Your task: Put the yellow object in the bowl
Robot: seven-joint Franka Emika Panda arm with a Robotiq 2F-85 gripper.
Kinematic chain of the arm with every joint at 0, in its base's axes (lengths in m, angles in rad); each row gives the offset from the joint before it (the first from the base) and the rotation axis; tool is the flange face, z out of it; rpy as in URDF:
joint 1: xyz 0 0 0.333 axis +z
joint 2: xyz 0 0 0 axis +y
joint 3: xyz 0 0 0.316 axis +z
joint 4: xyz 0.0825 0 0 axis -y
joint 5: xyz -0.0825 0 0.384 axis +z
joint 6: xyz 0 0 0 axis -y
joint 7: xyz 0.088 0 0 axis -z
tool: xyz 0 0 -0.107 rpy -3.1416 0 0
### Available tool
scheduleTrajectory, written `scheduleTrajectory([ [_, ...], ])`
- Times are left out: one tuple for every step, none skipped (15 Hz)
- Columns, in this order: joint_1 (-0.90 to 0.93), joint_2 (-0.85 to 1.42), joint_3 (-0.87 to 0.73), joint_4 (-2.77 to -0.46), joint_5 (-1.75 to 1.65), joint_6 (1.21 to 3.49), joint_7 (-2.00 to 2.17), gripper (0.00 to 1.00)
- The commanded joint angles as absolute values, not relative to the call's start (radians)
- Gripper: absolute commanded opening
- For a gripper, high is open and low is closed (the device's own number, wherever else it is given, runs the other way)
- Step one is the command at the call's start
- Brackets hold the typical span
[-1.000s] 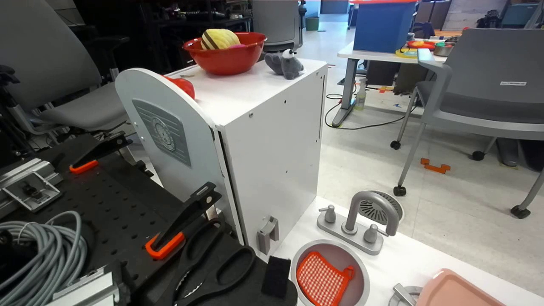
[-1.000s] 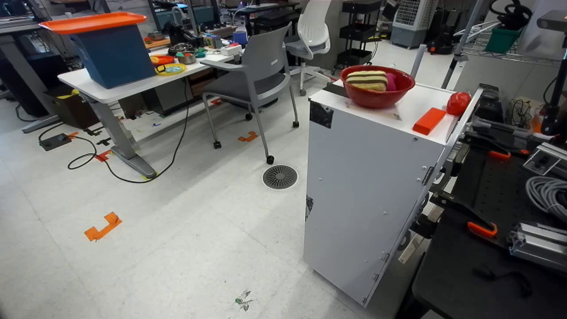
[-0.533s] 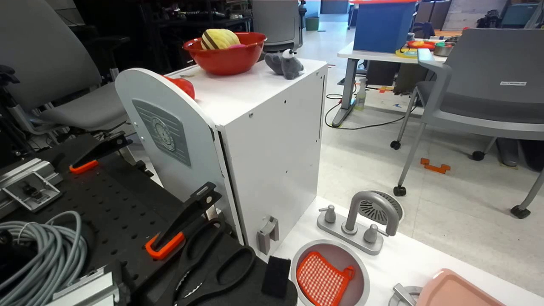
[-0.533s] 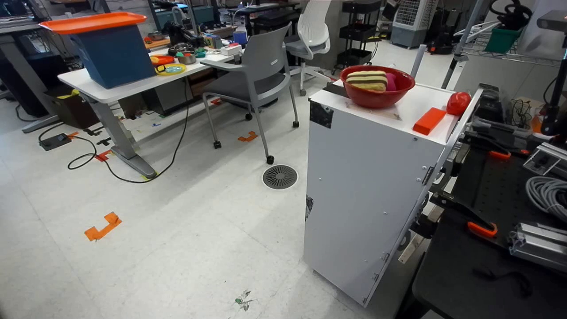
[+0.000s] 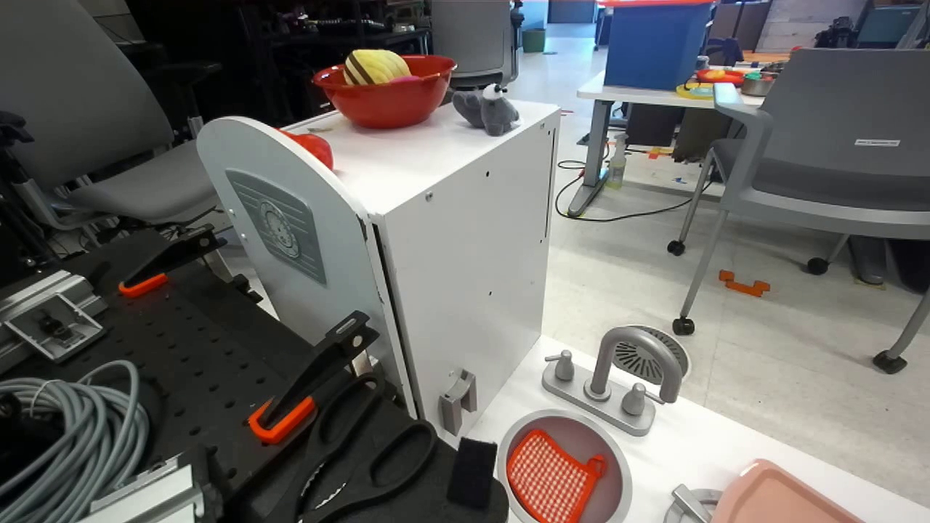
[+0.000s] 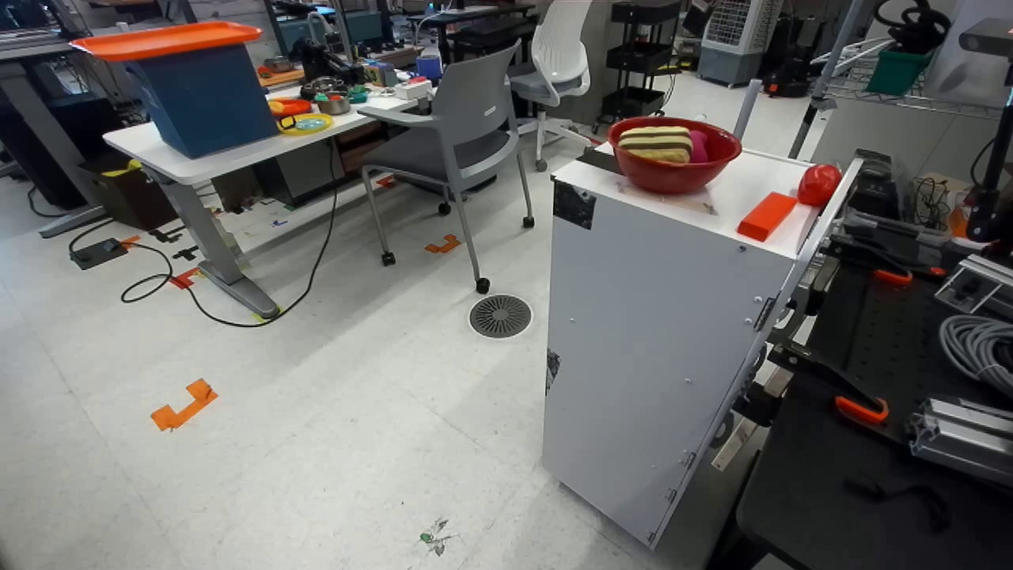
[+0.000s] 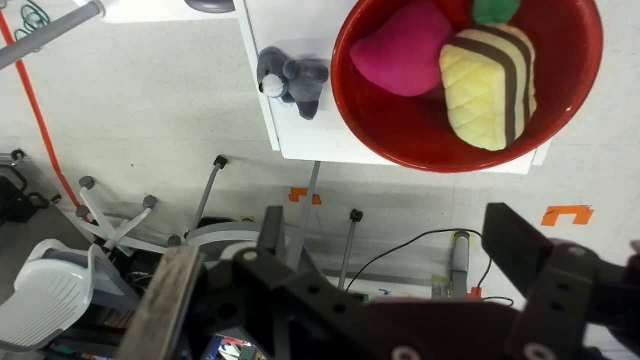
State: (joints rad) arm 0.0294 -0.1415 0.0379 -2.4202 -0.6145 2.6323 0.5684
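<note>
The yellow object [image 5: 375,67], pale yellow with dark stripes, lies inside the red bowl [image 5: 392,109]. The bowl stands upright on top of the white cabinet. Both exterior views show this; here too are the yellow object [image 6: 655,144] and the bowl [image 6: 673,179]. In the wrist view the yellow object [image 7: 480,85] rests in the right part of the bowl [image 7: 395,132], beside a pink soft piece. My gripper [image 7: 386,210] shows only in the wrist view. Its fingers are wide apart with nothing between them, and the bowl appears above them in that picture.
The bowl also holds a pink piece [image 7: 405,50] and a green piece [image 7: 495,9]. A grey plush toy [image 5: 494,110] sits beside it on the white cabinet [image 5: 465,247]. An orange block [image 6: 768,216] and a shiny red object [image 6: 819,184] lie near the cabinet's raised panel.
</note>
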Motion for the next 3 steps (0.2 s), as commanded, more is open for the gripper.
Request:
scheduleTrajectory([
  [0.004, -0.143, 0.063, -2.42, -0.605, 2.633, 0.56, 1.0],
  [0.004, -0.143, 0.063, -2.42, -0.605, 2.633, 0.56, 1.0],
  [0.004, -0.143, 0.063, -2.42, -0.605, 2.633, 0.56, 1.0],
])
